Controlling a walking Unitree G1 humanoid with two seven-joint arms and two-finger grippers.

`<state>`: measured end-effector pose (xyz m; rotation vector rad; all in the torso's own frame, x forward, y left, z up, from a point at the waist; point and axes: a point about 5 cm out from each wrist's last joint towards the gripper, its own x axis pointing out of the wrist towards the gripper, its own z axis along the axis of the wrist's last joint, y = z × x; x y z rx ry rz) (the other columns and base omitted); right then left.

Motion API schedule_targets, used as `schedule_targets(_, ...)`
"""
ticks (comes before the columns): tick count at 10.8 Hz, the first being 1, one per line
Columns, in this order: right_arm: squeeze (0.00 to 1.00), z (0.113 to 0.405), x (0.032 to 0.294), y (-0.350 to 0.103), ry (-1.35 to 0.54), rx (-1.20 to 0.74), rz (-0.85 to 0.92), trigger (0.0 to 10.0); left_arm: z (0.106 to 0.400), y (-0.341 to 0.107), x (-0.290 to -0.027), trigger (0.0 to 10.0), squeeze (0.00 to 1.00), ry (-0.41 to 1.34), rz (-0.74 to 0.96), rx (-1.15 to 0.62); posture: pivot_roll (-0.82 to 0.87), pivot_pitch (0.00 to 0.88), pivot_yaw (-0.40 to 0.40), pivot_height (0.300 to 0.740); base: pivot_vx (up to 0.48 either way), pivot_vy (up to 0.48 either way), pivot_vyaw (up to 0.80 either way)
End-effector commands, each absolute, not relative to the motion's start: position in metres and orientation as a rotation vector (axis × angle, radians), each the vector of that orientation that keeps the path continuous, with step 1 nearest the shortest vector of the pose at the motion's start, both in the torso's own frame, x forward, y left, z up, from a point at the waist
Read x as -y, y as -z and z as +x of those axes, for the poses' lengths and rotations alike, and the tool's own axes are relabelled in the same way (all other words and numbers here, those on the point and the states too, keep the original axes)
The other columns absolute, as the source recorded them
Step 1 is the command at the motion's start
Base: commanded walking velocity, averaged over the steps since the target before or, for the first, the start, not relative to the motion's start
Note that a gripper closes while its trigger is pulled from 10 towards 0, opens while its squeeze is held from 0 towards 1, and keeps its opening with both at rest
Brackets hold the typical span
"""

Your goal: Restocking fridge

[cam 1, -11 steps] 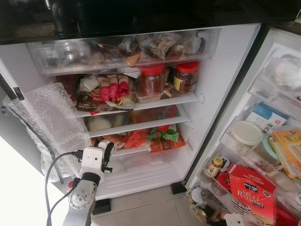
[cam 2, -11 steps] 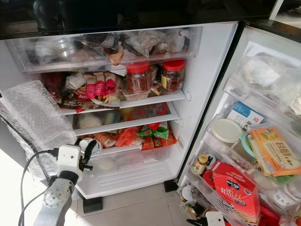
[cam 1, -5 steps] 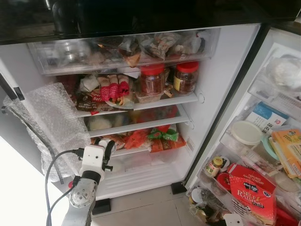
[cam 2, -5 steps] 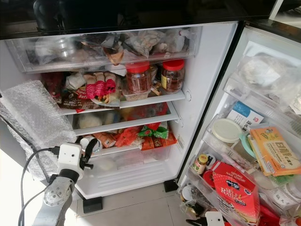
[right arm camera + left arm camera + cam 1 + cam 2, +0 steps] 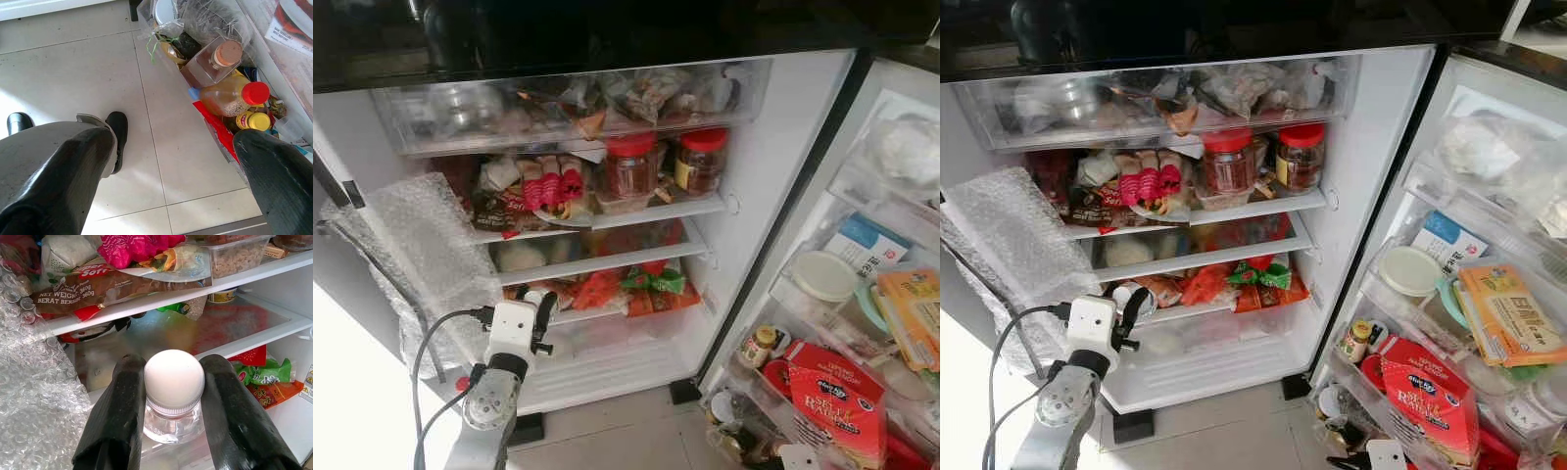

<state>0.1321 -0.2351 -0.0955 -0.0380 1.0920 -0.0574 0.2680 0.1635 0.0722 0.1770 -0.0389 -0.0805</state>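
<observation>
The left pincer point(image 5: 171, 431) is closed on a small clear bottle with a white cap point(image 5: 174, 382), one black finger on each side of its neck just under the cap. The bottle lies tipped over in the grip, its base pointing into the fridge, cap towards the wrist. In the head views the left arm holds it at the front edge of the fridge's point(image 5: 773, 176) lower left, just outside the lowest shelf point(image 5: 597, 313) and above the clear drawer point(image 5: 607, 343). The open space lies straight ahead of the pincer and slightly up, so the coming move looks like a short forward push into the shelf's left end, beside the bubble wrap point(image 5: 431, 245) that hangs at the left wall. The left arm is plainly the nearer one

The right pincer point(image 5: 171, 161) hangs low with its fingers spread wide and nothing between them, over the floor tiles point(image 5: 73, 73) next to the bottom door bin

The top drawer point(image 5: 568, 108) is full of bagged food. The shelf below carries two red-lidded jars point(image 5: 666, 162) and packets; lower shelves hold red and green packets point(image 5: 646, 284). The door bins point(image 5: 832, 343) hold a white lidded tub point(image 5: 824, 276), boxes, a red flour bag point(image 5: 832, 392), and bottles
</observation>
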Motion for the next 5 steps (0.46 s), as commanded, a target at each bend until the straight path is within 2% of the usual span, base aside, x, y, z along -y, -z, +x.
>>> schedule_targets(1, 0.0, 0.1298, 0.2361, 0.0959, 0.055, -1.097, -0.039, 10.0, 0.273, -0.0817, -0.1631, 10.0, 0.0, 0.079, 0.19, 0.076, -0.11, 0.023, -0.032, 0.736, 0.0, 0.0, 0.0)
schedule_targets(5, 0.0, 0.1306, 0.2354, 0.0957, 0.042, -1.095, -0.025, 10.0, 0.2748, -0.0846, -0.163, 10.0, 0.0, 0.074, 0.193, 0.087, -0.1, 0.029, -0.033, 0.651, 0.0, 0.0, 0.0)
